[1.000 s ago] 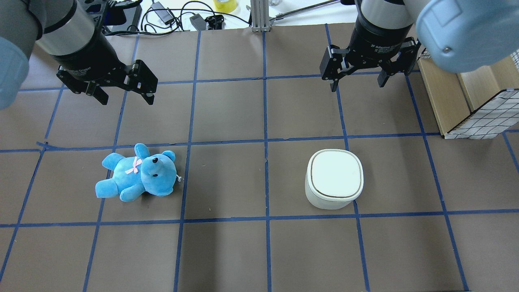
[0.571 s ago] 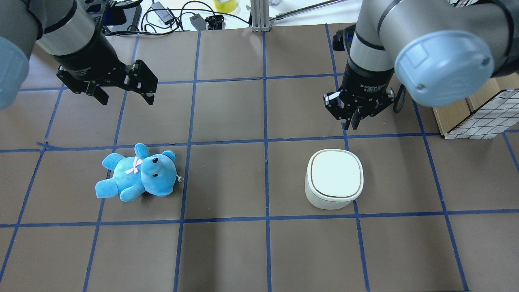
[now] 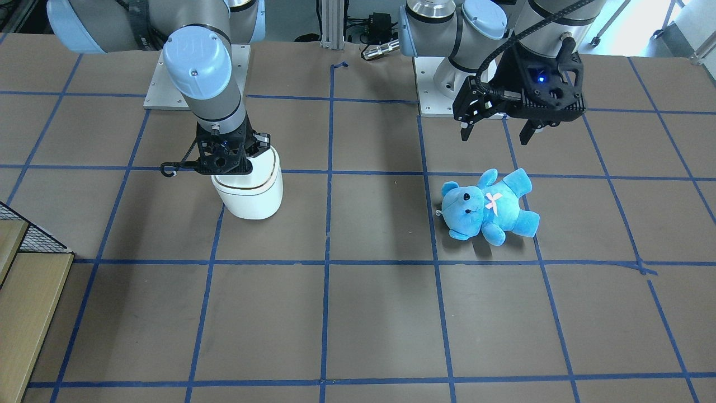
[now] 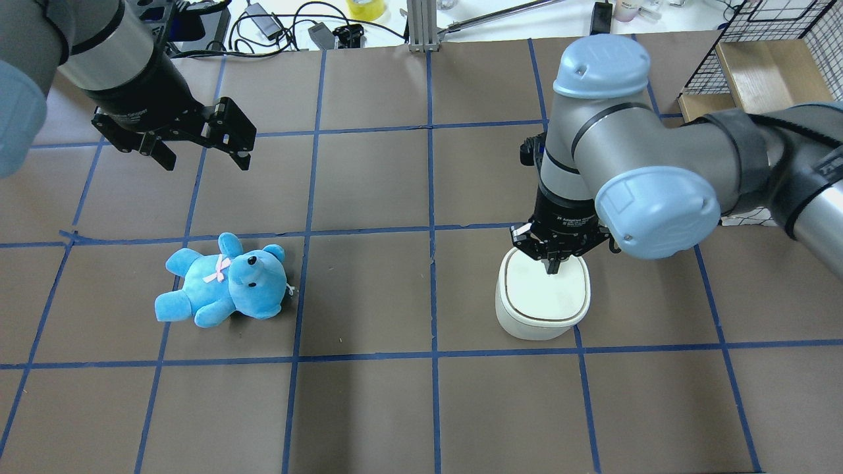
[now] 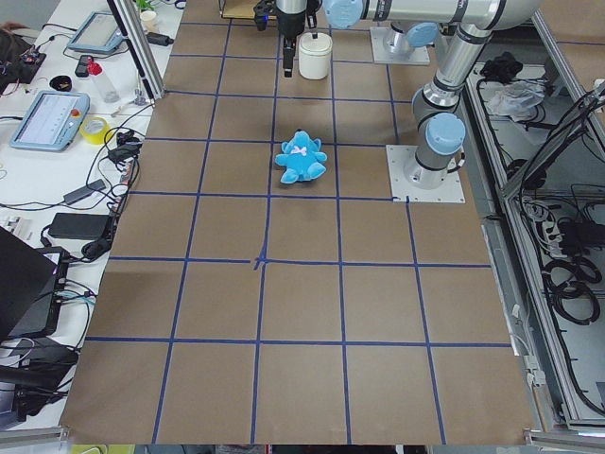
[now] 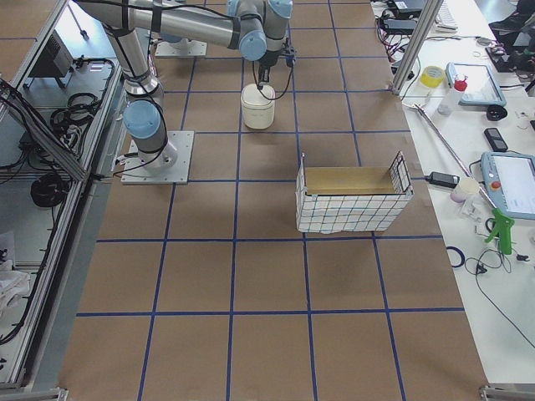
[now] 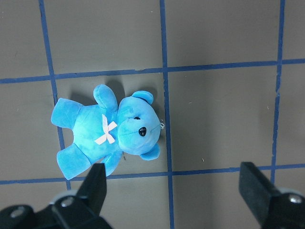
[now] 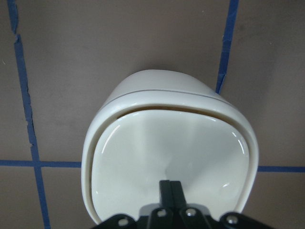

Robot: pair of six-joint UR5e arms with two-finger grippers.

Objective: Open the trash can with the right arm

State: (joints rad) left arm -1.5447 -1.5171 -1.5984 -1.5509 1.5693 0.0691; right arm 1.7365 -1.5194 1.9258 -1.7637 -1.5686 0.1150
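While the right arm's black two-finger tool (image 4: 552, 266) hangs over it with its fingers pressed together, the small white rounded-square plastic trash can (image 4: 541, 315) stands with its lid down on the robot's right side of the brown, blue-taped tabletop (image 4: 369, 408).

The tool's body covers the far edge of the flat gold-edged lid (image 4: 550, 296) in the overhead view and most of it in the front-facing view. The right wrist view shows the joined fingertips (image 8: 170, 185) above the lid's near part, but whether they touch it cannot be told. White lettering on both tools' black collars is too small to read. The left arm's black tool (image 4: 205, 161) hangs with its fingers wide apart and holds nothing, above and beyond the blue plush teddy bear (image 4: 227, 284), which lies on its back well apart from the trash can.
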